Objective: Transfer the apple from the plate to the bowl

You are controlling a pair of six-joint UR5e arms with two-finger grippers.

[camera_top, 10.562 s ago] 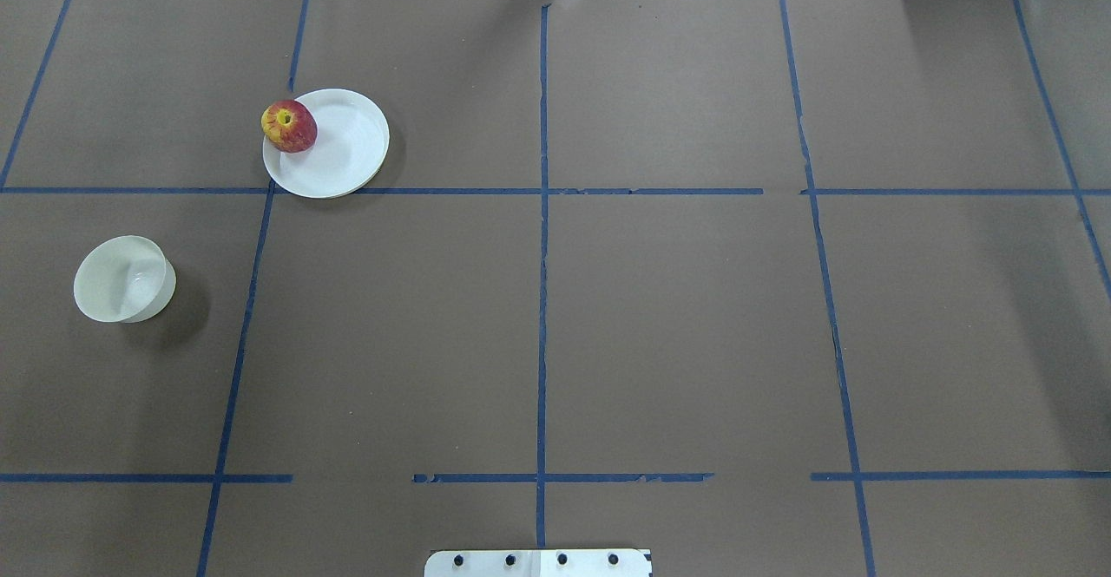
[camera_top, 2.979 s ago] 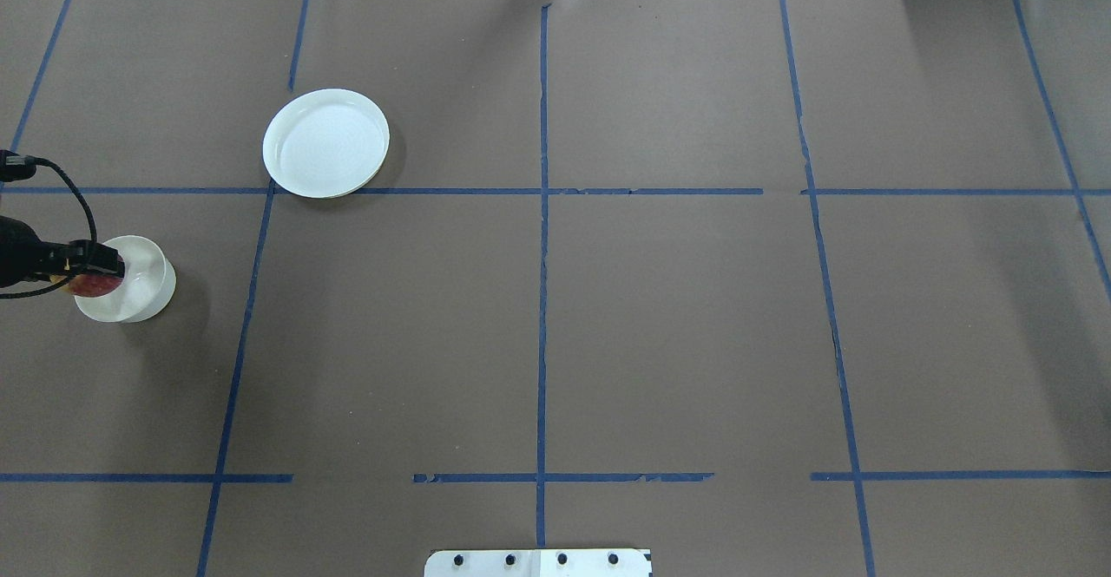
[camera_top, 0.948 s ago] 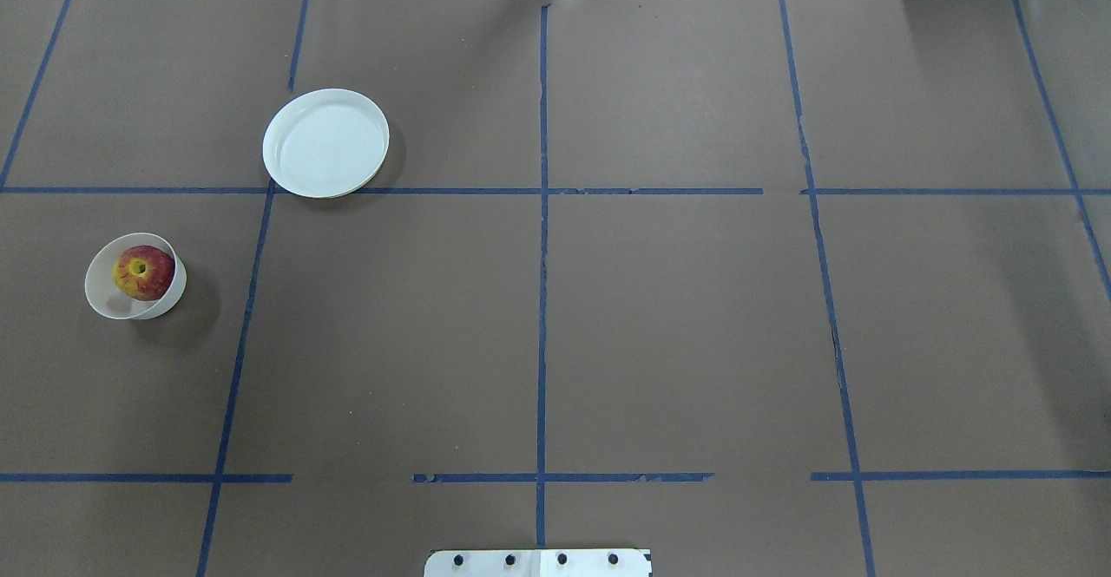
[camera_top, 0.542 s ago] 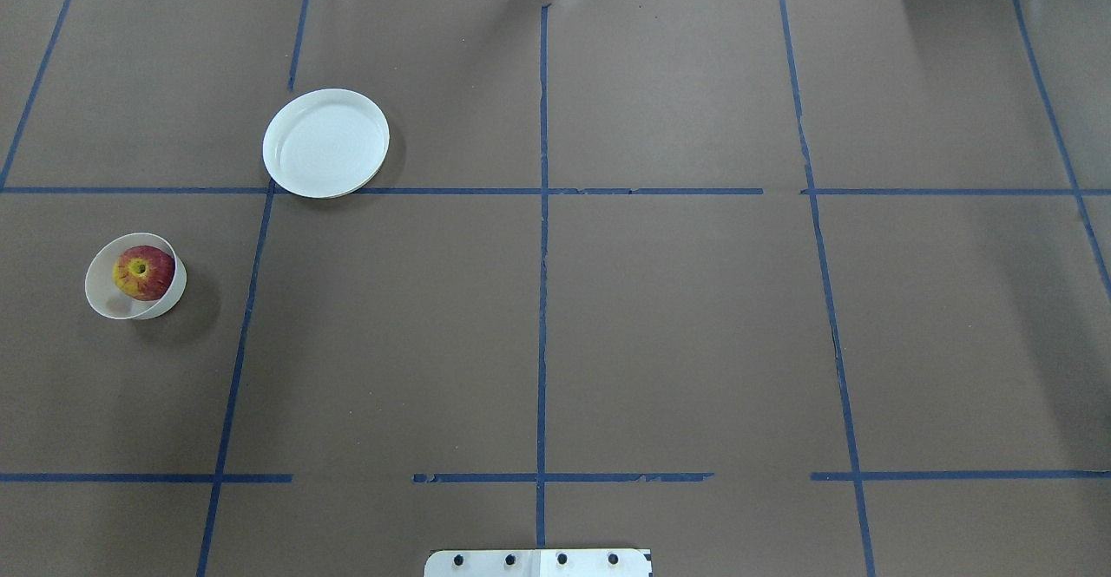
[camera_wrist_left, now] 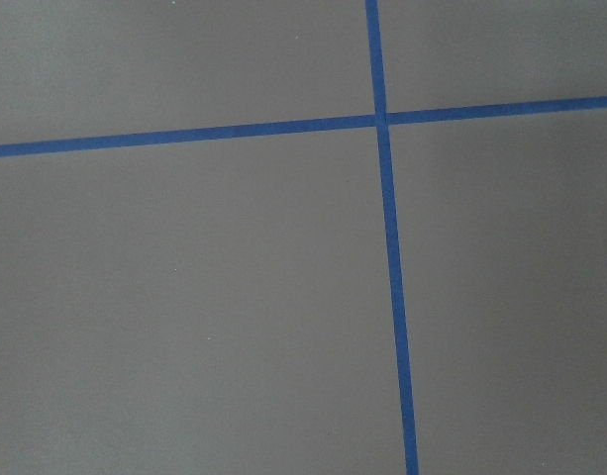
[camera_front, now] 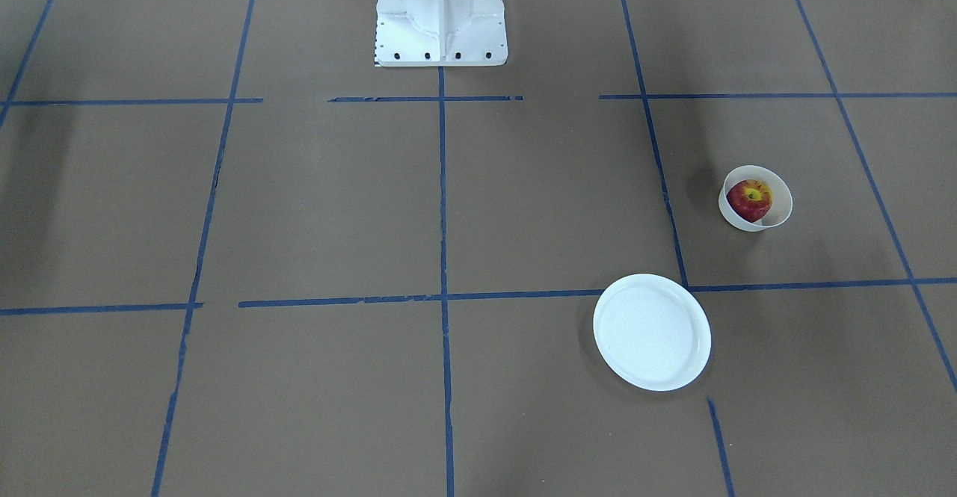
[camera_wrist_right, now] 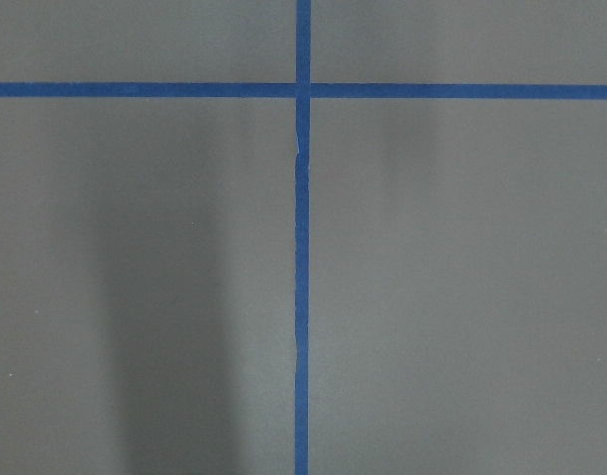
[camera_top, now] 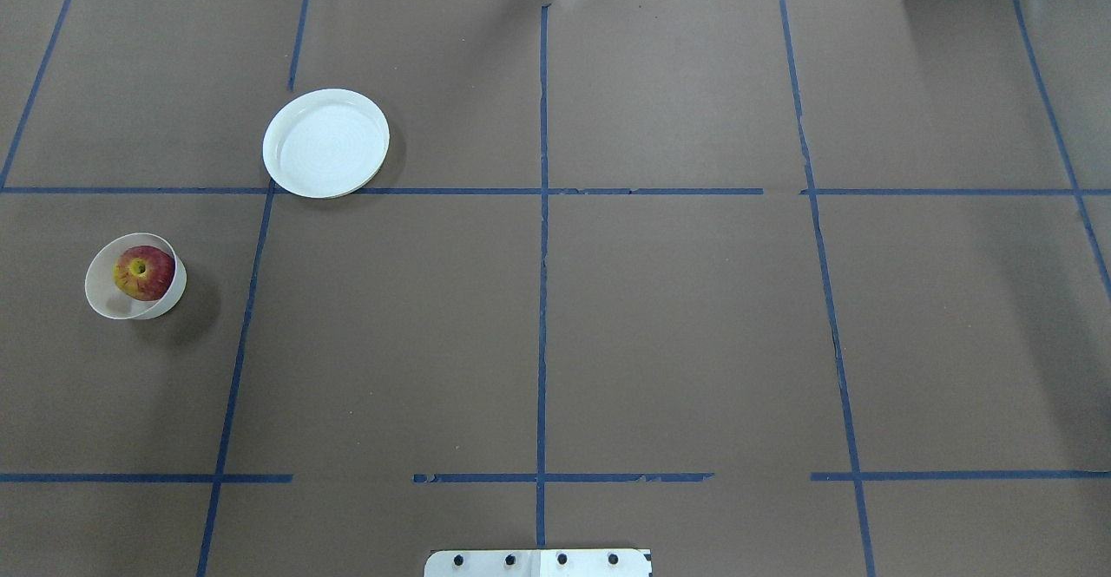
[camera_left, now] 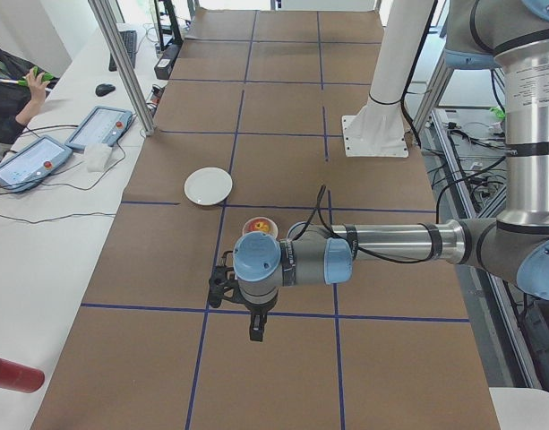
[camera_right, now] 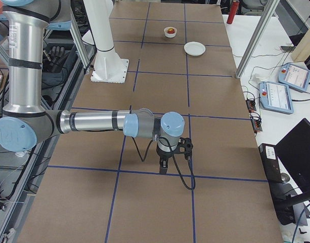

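The red apple (camera_top: pixel 143 272) with its yellow stem patch sits inside the small off-white bowl (camera_top: pixel 102 302) at the table's left side. It also shows in the front-facing view (camera_front: pixel 749 198), in the bowl (camera_front: pixel 779 214). The flat white plate (camera_top: pixel 325 143) lies bare, farther from the robot than the bowl. It also shows in the front-facing view (camera_front: pixel 652 332). My left gripper (camera_left: pixel 255 330) shows only in the exterior left view, points down over the brown paper, just past the bowl. My right gripper (camera_right: pixel 163 165) shows only in the exterior right view, over brown paper. I cannot tell whether either is open or shut.
The white robot base (camera_front: pixel 439 11) stands at the table's near middle edge. Blue tape lines (camera_top: pixel 542 239) divide the brown paper into squares. Tablets (camera_left: pixel 99 128) and a red cylinder (camera_left: pixel 14 374) lie on the side bench. Both wrist views show only paper and tape.
The apple went from the plate into the bowl, carried by the left gripper, which then left the overhead view. The bowl shifted slightly right. Only the left gripper has moved in the last second.
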